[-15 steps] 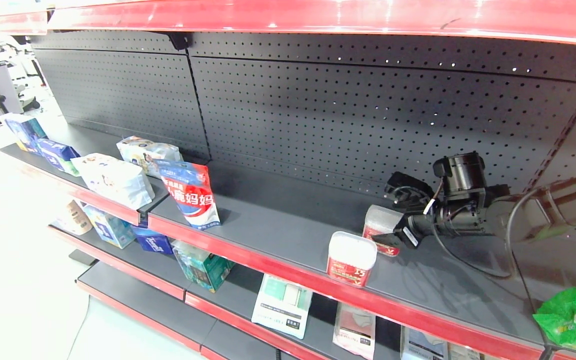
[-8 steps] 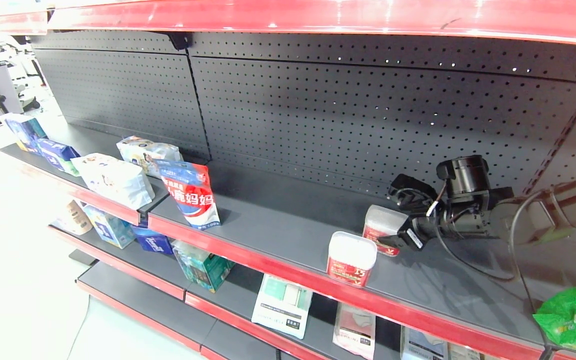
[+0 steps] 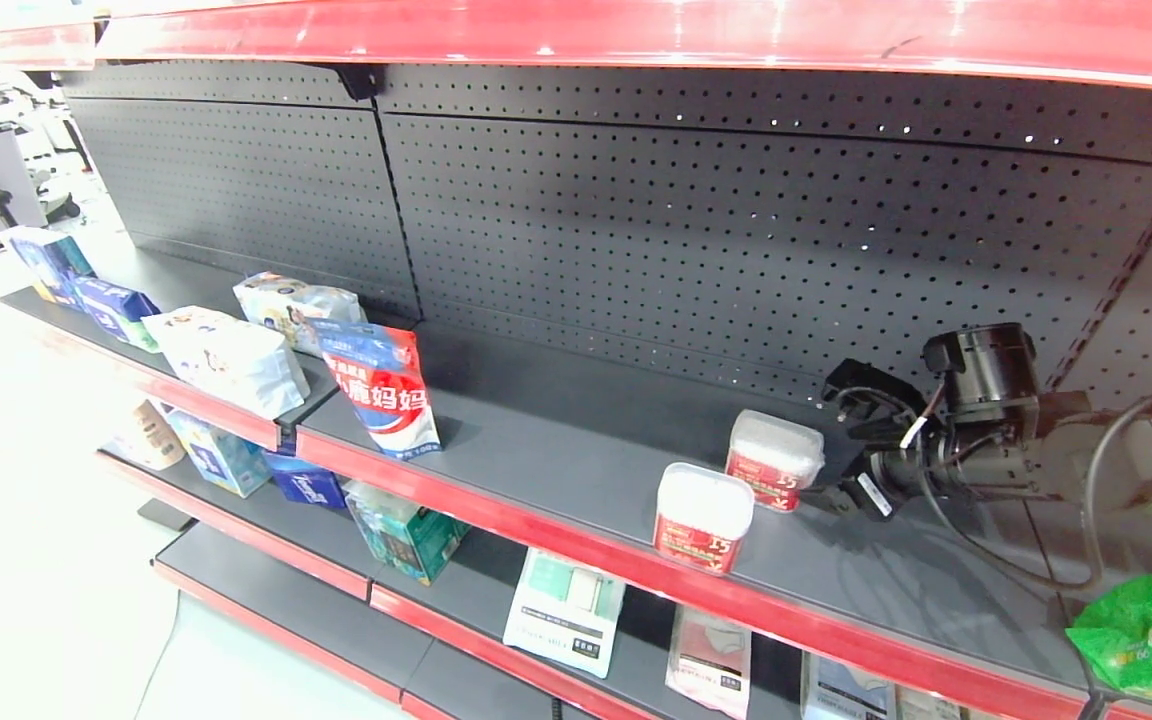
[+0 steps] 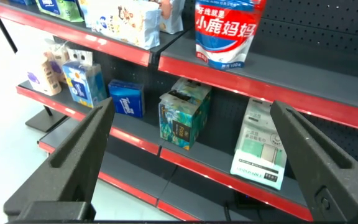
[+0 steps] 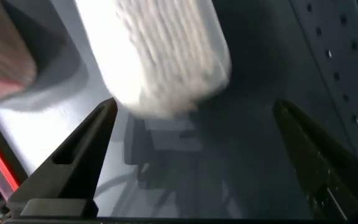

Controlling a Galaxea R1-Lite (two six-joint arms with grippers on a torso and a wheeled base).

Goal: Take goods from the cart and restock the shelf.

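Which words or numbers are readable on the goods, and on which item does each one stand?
"小鹿妈妈": white characters on the red and blue pouch.
"15": label of the front tub.
"15": label of the rear tub.
Print on the white package below: too small to read.

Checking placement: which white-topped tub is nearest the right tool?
The rear tub, beside the right tool; the front tub stands at the red edge of the shelf.

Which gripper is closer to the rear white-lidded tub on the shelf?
Right. The right gripper sits open just beside the rear white-lidded tub on the shelf; the left gripper hangs out front, open, facing the lower shelves.
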